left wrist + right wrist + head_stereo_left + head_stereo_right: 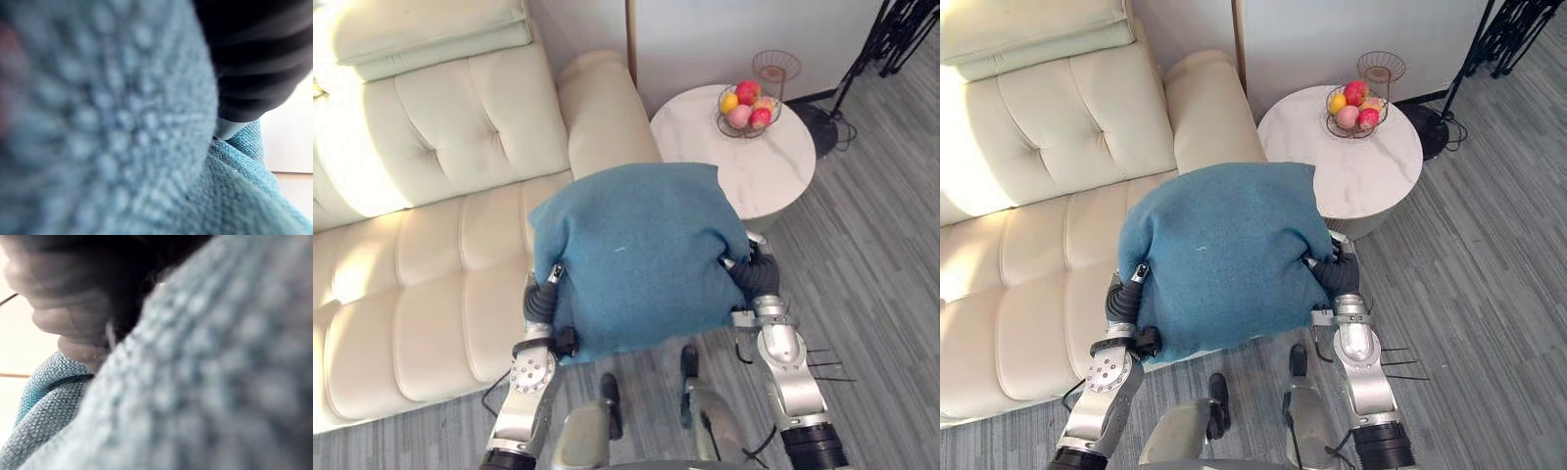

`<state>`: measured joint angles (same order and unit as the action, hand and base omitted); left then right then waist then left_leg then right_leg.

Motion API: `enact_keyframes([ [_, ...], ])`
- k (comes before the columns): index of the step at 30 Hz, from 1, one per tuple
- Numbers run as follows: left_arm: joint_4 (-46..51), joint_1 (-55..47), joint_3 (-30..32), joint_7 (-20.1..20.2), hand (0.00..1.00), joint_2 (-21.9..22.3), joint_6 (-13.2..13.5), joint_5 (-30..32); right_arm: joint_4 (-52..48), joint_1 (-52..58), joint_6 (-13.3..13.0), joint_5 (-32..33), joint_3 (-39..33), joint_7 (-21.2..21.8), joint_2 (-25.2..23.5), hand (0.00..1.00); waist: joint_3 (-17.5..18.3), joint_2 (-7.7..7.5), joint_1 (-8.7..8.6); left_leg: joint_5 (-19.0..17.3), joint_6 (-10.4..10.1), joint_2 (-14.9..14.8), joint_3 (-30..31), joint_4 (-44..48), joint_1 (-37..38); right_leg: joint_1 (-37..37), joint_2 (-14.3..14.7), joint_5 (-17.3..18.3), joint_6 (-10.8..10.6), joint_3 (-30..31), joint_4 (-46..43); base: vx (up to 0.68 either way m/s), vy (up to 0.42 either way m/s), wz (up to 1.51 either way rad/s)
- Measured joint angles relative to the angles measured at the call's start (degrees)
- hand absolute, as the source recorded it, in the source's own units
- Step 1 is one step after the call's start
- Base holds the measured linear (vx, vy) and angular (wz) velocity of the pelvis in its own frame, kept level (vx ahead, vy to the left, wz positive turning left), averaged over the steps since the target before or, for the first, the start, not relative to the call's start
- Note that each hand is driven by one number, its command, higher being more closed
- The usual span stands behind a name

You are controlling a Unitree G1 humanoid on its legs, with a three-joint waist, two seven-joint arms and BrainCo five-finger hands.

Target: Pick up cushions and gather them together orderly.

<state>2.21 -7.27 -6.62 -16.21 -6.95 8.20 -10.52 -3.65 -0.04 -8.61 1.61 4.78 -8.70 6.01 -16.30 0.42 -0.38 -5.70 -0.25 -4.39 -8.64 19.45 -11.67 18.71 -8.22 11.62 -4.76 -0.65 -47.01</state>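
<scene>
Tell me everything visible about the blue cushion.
The blue cushion is a plump, roughly square pillow of coarse, nubbly woven teal fabric with rounded corners and slight creases. It is held up, tilted, in front of the cream sofa, between the left hand and the right hand, which meet its opposite side edges.

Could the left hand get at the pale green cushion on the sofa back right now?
Probably not. The left hand and right hand hold the blue cushion between them, and the pale green cushion lies well beyond, atop the sofa.

Cream sofa (440,264), round table (773,176), fruit (749,95)
</scene>
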Motion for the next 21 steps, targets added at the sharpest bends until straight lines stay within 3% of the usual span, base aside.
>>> enact_keyframes([
  [2,0.00,-0.79,0.01,-0.05,1.00,-0.01,-0.01,-0.01,0.00,0.23,-0.14,-0.37,0.72,-0.05,0.10,1.00,0.37,-0.37,0.48,1.10,-1.14,0.21,2.78,1.77,-2.48,-4.12,0.27,3.24,-1.64,1.69,-5.05,-0.24,-0.242,0.72],
  [3,0.05,-0.73,0.01,-0.12,1.00,0.09,-0.01,-0.01,0.01,-0.06,-0.17,-1.36,0.76,-0.16,0.27,1.00,1.20,-0.40,1.68,3.22,-2.01,0.25,4.49,1.65,-5.41,-6.22,1.48,7.61,-0.99,2.85,-1.28,-0.38,-0.339,0.73],
  [4,0.12,-0.66,-0.05,-0.31,1.00,0.44,-0.10,-0.01,-0.01,-0.86,-0.15,-2.04,0.83,-0.46,0.99,1.00,1.82,0.54,2.10,6.80,-2.99,0.11,6.58,-0.06,-8.34,-6.37,3.90,10.29,1.79,2.64,3.89,-0.36,-0.282,0.78],
  [5,0.13,-0.68,-0.10,-0.33,1.00,0.99,-0.24,0.00,-0.03,-0.95,-0.12,-2.09,0.83,-0.84,1.60,1.00,2.35,1.45,2.56,8.98,-3.40,-0.42,7.48,-1.70,-9.75,-6.30,5.08,10.95,2.00,2.31,6.75,-0.38,-0.269,0.74],
  [6,0.47,-0.86,-0.26,-0.54,1.00,2.33,-0.26,0.11,0.06,-1.06,-0.02,-2.05,0.84,-1.31,2.79,1.00,3.18,3.30,3.29,13.83,-4.73,-1.95,9.19,-6.29,-11.45,-6.34,7.70,11.66,3.16,0.95,12.28,-0.42,-0.253,0.76],
  [7,0.72,-0.98,-0.43,-0.56,1.00,3.65,-0.37,0.10,0.37,-1.59,-0.01,-2.02,0.78,-1.60,4.25,1.00,2.57,6.03,2.99,19.69,-5.76,-4.03,10.42,-13.27,-10.98,-6.40,9.90,10.05,5.57,-2.11,15.29,-0.45,-0.228,0.85],
  [8,0.73,-1.16,-0.81,-0.56,1.00,3.94,-0.48,0.10,0.91,-1.65,-0.01,-2.01,0.67,-1.73,4.83,1.00,2.51,7.07,2.48,18.21,-5.32,-4.84,9.88,-16.18,-10.29,-6.52,10.38,9.39,6.53,-4.49,15.98,-0.48,-0.192,1.23],
  [9,0.72,-0.99,-1.66,-0.54,1.00,3.82,-0.86,0.05,2.45,-1.71,0.32,-2.02,0.04,-2.39,4.88,1.00,2.08,6.39,1.59,10.92,-6.50,-5.54,6.50,-18.10,-10.36,-6.44,9.56,7.83,8.21,-7.54,16.94,-0.37,-0.132,1.15],
  [11,0.74,-1.04,-2.94,-0.35,1.00,3.68,-0.90,-0.10,3.28,-1.82,0.37,-2.03,-1.11,-2.68,5.15,1.00,1.33,4.54,1.16,10.25,-6.26,-4.34,0.02,-12.42,-10.89,-6.47,6.15,5.32,9.22,-10.62,19.27,-0.44,-0.165,1.20],
  [13,1.22,-1.07,-3.55,-0.15,1.00,4.12,-0.90,-0.13,3.28,-1.92,0.37,-2.02,-1.90,-2.68,5.15,1.00,1.45,4.44,0.37,9.39,-5.06,-3.37,-3.52,-4.49,-10.65,-6.40,4.48,1.99,9.59,-12.13,23.87,-0.38,-0.095,0.78],
  [14,1.98,-1.08,-3.55,-0.10,1.00,4.04,-0.77,-0.13,3.28,-1.91,0.38,-2.03,-1.99,-2.67,5.13,1.00,1.57,4.62,0.59,7.26,-2.48,-3.80,-5.01,0.18,-9.14,-6.30,4.05,-0.44,9.64,-13.10,26.72,-0.37,-0.023,0.45],
  [15,2.30,-1.07,-3.60,0.02,1.00,4.03,-0.54,-0.12,3.28,-1.93,0.38,-2.03,-2.16,-2.67,5.11,1.00,1.64,4.73,-0.01,4.36,-1.29,-4.45,-5.94,3.16,-7.58,-6.30,3.94,-1.99,9.67,-13.94,28.63,-0.23,0.007,0.46],
  [17,2.34,-0.63,-4.40,0.03,1.00,4.06,-0.23,-0.27,3.27,-2.04,0.36,-2.03,-2.87,-2.68,5.14,1.00,1.71,4.83,-1.33,-0.03,-0.92,-5.79,-9.01,4.58,-2.13,-6.04,4.03,-4.75,9.02,-16.00,31.88,-0.20,0.036,0.62],
  [18,2.32,-0.38,-5.06,0.03,1.00,4.14,-0.23,-0.32,3.27,-2.00,0.38,-2.03,-3.72,-2.68,5.08,1.00,2.28,5.13,-2.26,-0.49,-1.57,-6.49,-10.59,1.44,0.18,-5.27,4.11,-5.83,7.72,-17.26,32.79,-0.22,0.068,0.79],
  [20,2.05,0.53,-6.79,0.13,1.00,4.33,-0.24,-0.42,3.28,-1.99,0.39,-2.03,-5.56,-2.79,5.14,1.00,2.93,5.67,-2.78,-0.96,-3.46,-6.58,-11.87,-6.08,2.30,-3.78,4.35,-7.40,7.25,-19.35,33.52,-0.13,0.109,0.56],
  [21,0.39,1.67,-7.04,0.82,1.00,4.27,-0.28,-0.43,3.73,-1.74,0.58,-2.03,-6.56,-2.88,4.41,1.00,3.01,4.63,-2.08,-0.86,-4.38,-6.22,-12.02,-6.23,1.67,-3.04,3.71,-8.43,7.00,-19.72,33.33,-0.11,0.149,0.23],
])
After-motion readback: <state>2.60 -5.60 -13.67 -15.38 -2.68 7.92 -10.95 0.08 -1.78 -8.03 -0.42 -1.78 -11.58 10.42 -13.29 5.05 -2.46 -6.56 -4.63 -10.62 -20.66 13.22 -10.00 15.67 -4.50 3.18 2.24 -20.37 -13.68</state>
